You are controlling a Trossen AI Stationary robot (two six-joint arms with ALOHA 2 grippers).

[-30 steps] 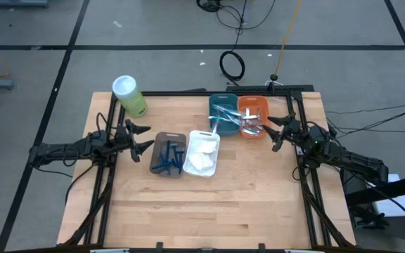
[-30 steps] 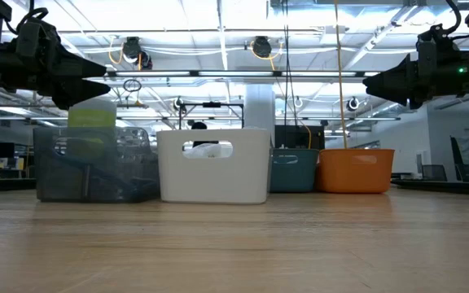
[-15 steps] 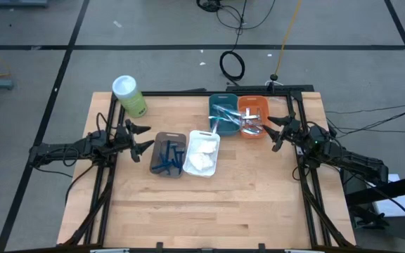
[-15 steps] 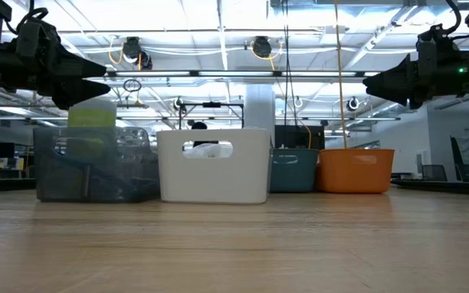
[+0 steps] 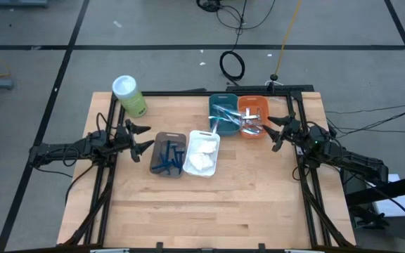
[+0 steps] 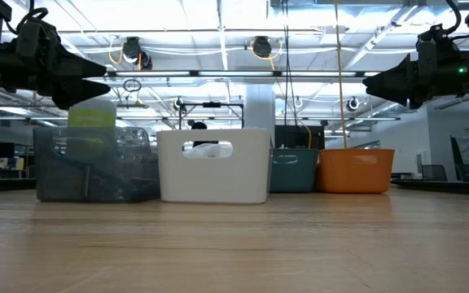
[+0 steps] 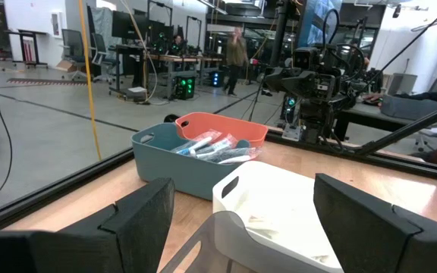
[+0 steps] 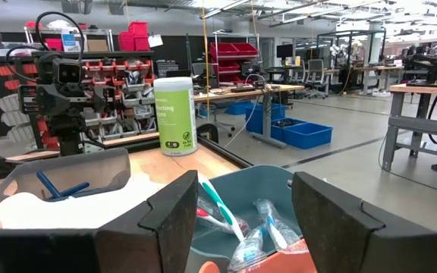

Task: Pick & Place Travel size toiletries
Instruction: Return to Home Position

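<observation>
Two grippers spread and empty beside the sorted bins

Both arms hang over the table (image 5: 202,211) at its side edges. The left gripper (image 5: 145,138) has its fingers wide apart with nothing between them. Just ahead of its fingertips sits the brown bin (image 5: 169,133) of dark blue razors (image 5: 167,156), and the white bin (image 5: 204,132) of white pads (image 5: 201,157) is beyond it. The right gripper (image 5: 273,133) is likewise parted and empty. Just ahead of its fingers stands the orange bin (image 5: 253,99) of small silvery items (image 5: 252,124), with the teal bin (image 5: 223,97) of toothbrushes (image 5: 225,117) past that.

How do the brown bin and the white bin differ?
The brown bin holds dark blue razors; the white bin holds white pads. The brown bin's walls are see-through, the white bin's solid. Both are rectangular, open-topped, side by side.
</observation>
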